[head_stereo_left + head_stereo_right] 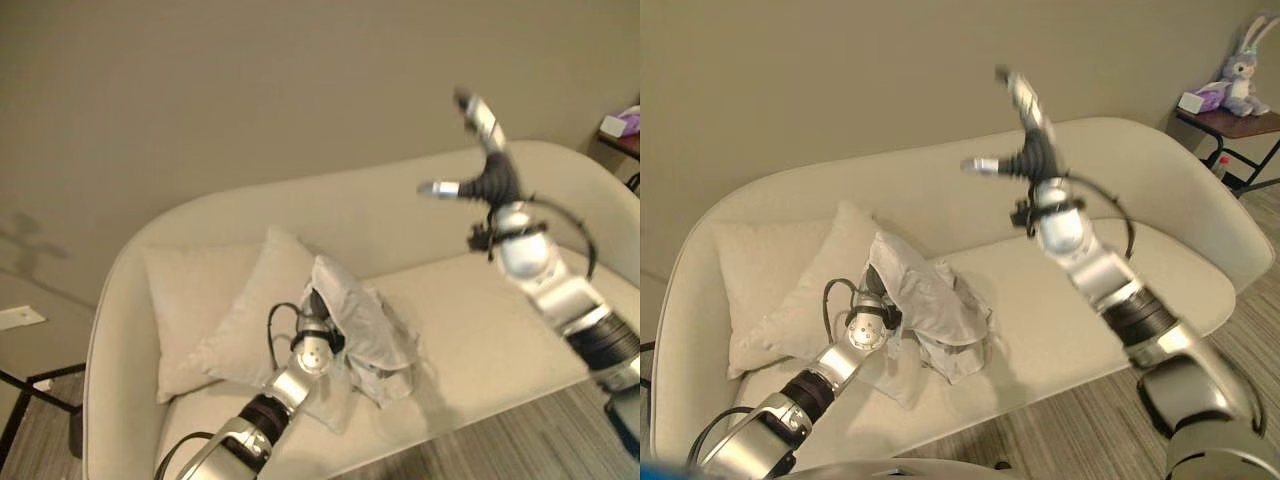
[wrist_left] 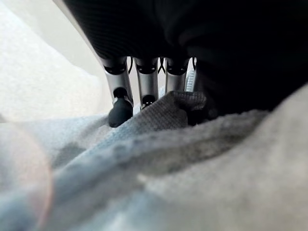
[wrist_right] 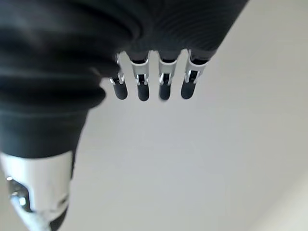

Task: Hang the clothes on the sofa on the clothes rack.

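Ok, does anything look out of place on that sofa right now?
Only the light grey garment: it is bunched in a crumpled heap against the pillows, draped over the left hand. The right hand hangs open above the sofa.

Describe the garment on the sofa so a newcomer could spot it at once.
On the cream sofa, look at the seat beside the two pillows. The pale grey garment is crumpled there, draped over the left hand; unlike the smooth pillows, it is wrinkled and greyer.

Garment (image 2: pixel 159 159) at the left hand (image 2: pixel 144 82): pale knitted cloth, matt, coarse-textured. Sofa (image 1: pixel 470 330) and pillow (image 1: pixel 240 320): smooth matt fabric. Fingers (image 3: pixel 163 79): bright metal, dark matt tips.
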